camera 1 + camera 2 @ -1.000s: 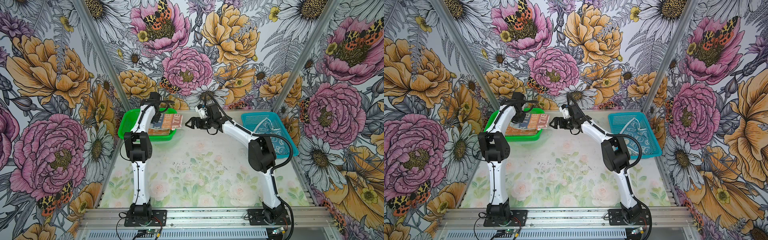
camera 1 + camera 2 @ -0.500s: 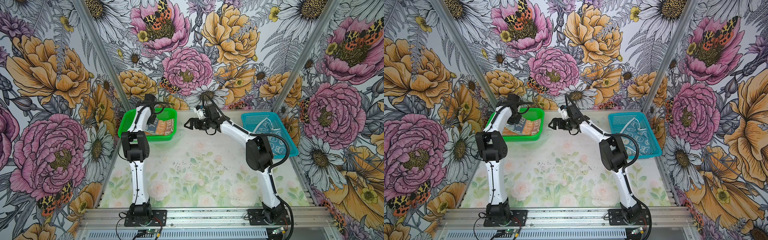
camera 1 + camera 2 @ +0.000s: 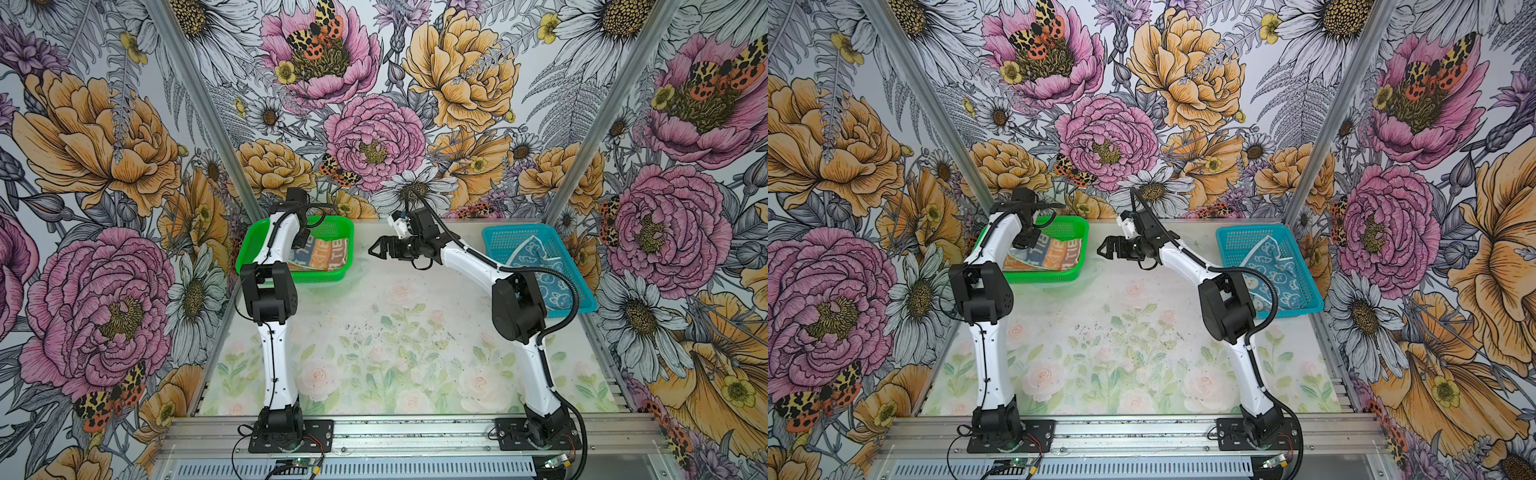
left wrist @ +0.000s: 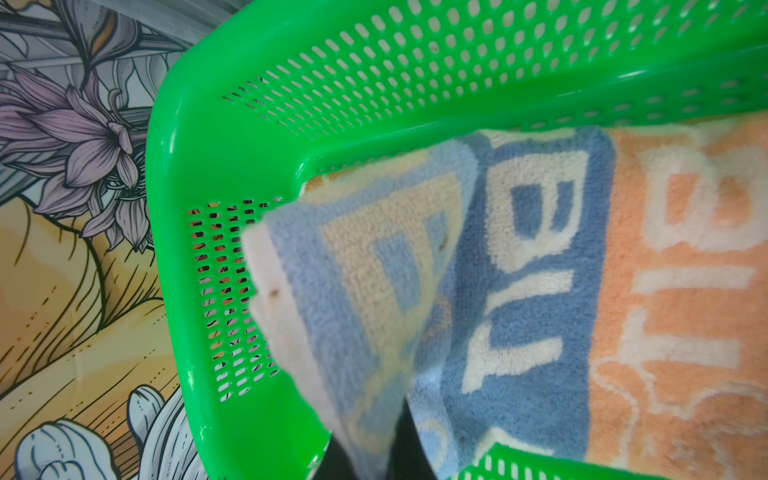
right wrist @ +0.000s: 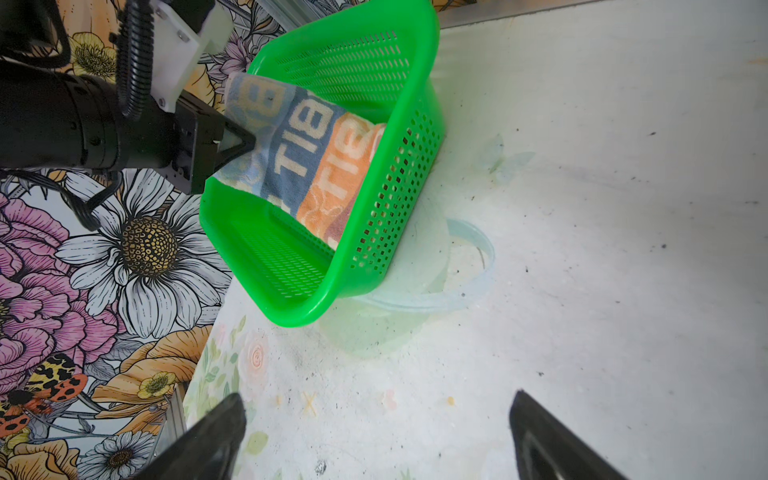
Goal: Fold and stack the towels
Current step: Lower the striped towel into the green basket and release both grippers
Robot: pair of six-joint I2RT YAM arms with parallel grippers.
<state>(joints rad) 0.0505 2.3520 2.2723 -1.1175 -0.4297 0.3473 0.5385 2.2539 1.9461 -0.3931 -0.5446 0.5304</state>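
Striped towel (image 5: 316,145): blue, cream and orange bands with big letters. It lies inside the green basket (image 5: 390,166), and its blue corner is raised off the rest.
Left gripper (image 5: 249,141): clamped on that raised corner; the cloth drapes away from the fingertips down to the basket floor.
Right gripper (image 3: 372,251): jaws spread wide and empty, just outside the basket wall, with bare table beneath the fingers.
Green basket: seen from the right wrist it looks tipped, but it stands flat on the table.
Step in hand: probably laying this folded towel flat in the basket as part of the stack, though a lift-out cannot be ruled out.
Doing it well: lower the pinched corner straight down towards the basket corner in front of the left fingertips. Let go only once the cloth beneath the jaws lies flat, then back out along the line of the fingers.
Watch for: terry pile snagging a pad on release and dragging the fold open, or the wrist nudging the wall and rocking the basket.
Blue towel (image 3: 536,266): loose in the blue basket (image 3: 519,227), well to the right of the right gripper; probably next.
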